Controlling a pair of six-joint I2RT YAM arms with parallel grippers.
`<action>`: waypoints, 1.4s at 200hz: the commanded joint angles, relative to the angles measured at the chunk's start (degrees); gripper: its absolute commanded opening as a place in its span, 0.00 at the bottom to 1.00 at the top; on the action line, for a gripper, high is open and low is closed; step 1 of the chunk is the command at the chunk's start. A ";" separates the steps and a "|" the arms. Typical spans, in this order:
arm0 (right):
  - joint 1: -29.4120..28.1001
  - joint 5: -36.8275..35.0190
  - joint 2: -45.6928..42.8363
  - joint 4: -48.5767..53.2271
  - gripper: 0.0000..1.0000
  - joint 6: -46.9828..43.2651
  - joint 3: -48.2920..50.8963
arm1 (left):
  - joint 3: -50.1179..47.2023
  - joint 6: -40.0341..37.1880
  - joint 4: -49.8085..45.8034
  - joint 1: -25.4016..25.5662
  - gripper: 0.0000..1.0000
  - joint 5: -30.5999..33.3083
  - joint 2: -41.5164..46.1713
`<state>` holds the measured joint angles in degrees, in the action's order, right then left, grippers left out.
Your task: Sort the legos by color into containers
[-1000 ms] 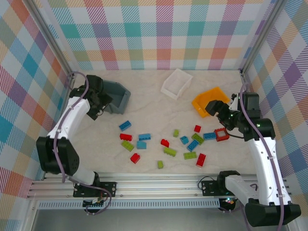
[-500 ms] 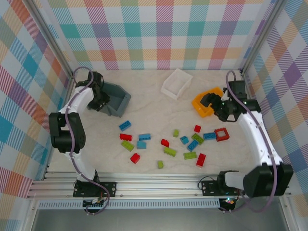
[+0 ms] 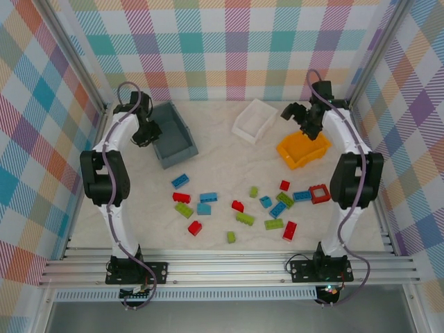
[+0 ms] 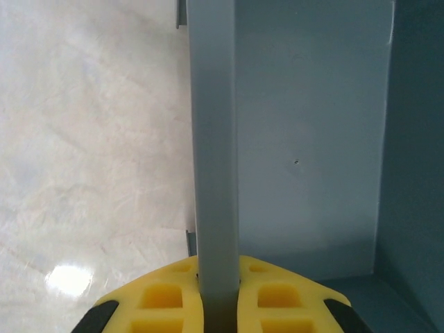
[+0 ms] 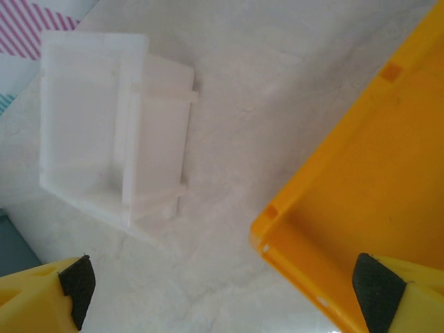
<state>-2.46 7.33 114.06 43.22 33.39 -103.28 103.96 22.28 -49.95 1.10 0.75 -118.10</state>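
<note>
My left gripper (image 3: 147, 131) is shut on the left wall (image 4: 214, 159) of the dark grey-blue bin (image 3: 175, 137). The wall runs up between the yellow fingers (image 4: 158, 300), and the bin's inside lies to its right. Over the far corner of the orange-yellow bin (image 3: 304, 150) (image 5: 378, 180), my right gripper (image 3: 300, 116) (image 5: 225, 288) stands open and holds nothing. The white bin (image 3: 254, 120) (image 5: 111, 139) sits to its left. Several blue, lime green and red legos lie loose mid-table, among them a blue one (image 3: 180, 181), a green one (image 3: 244, 218) and a red square frame (image 3: 320, 193).
Checked walls close in the table at the back and both sides, with metal posts at the far corners. A metal rail (image 3: 222, 267) with both arm bases runs along the near edge. Bare tabletop lies between the bins and the legos.
My left gripper has shut on the grey-blue bin's wall, and the bin has turned and shifted back. My right arm swung from near the red frame to the orange bin's far corner, jaws wider.
</note>
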 commanded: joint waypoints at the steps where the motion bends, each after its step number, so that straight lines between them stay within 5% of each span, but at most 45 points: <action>1: -0.55 -2.22 3.69 4.92 1.00 -0.86 -5.06 | 5.25 -5.10 -1.01 1.36 0.00 -0.08 -3.25; 83: -0.92 2.63 15.60 4.71 1.00 -4.73 -17.33 | 12.77 -6.64 -1.91 6.14 0.00 -1.68 -8.72; 183: -4.54 6.40 31.73 15.90 0.98 -7.56 -40.73 | 20.98 -6.22 -3.16 7.54 0.00 -3.86 -13.71; 280: -7.84 0.75 28.85 17.74 0.49 -13.30 -34.96 | 28.48 -10.30 -4.31 9.43 0.00 -7.89 -19.18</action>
<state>-9.43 10.28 146.08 59.70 23.70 -142.34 131.04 15.35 -55.29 8.91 -3.73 -135.22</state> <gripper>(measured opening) 0.529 0.107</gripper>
